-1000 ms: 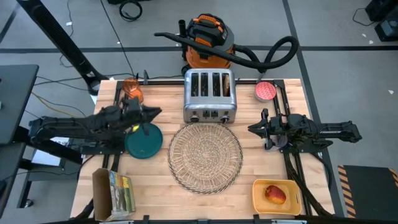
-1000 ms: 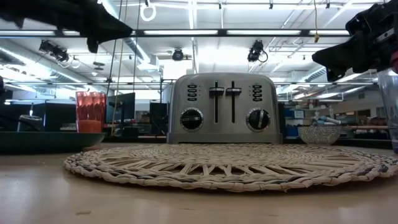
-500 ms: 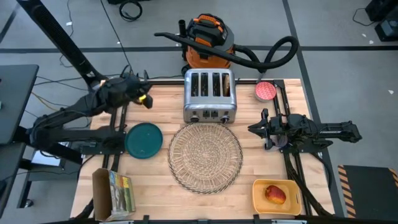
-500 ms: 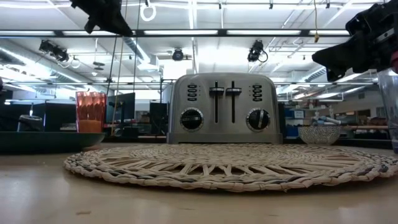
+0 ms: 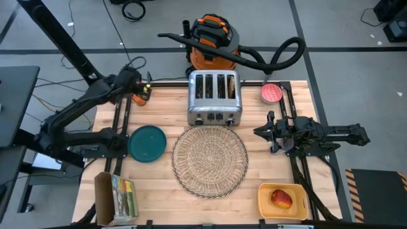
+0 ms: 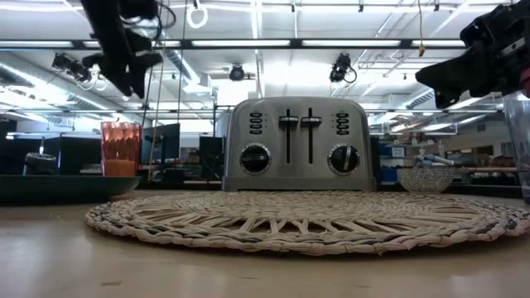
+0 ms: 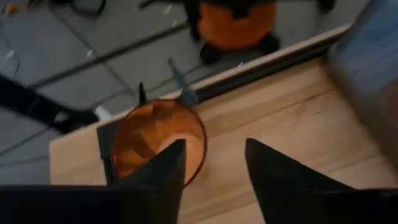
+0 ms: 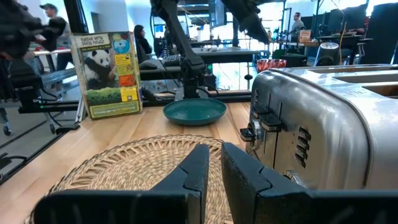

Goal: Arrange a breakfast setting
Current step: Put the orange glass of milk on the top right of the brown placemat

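My left gripper [image 5: 144, 91] hangs over the table's far left corner, above the translucent orange cup [image 7: 159, 140], fingers [image 7: 163, 168] spread apart with nothing between them; in the left wrist view one finger overlaps the cup's rim and the other sits beside it over bare wood. In the low view the same gripper [image 6: 128, 70] is raised above the cup [image 6: 121, 148], not touching it. The cup stands upright near the table's back edge, left of the chrome toaster [image 5: 215, 98].

Nearer the front from the cup lies the dark teal plate [image 5: 147, 143], flat on the wooden table [image 5: 159, 191]. Just beside it to the right, touching or nearly so, is the round woven straw placemat [image 5: 210, 159], centred in front of the toaster and bare. A toast slice [image 5: 233, 84] stands in the toaster's rightmost slot.

My right gripper [image 5: 266, 131] waits at the table's right side, level with the placemat's far edge, fingers [image 8: 193, 171] nearly pressed together and empty. The pink-red bowl [image 5: 271, 93] sits in the far right corner. The red-yellow apple [image 5: 280, 198] rests in the yellow tray [image 5: 264, 207] at the front right. A panda-printed box [image 5: 124, 197] stands at the front left.
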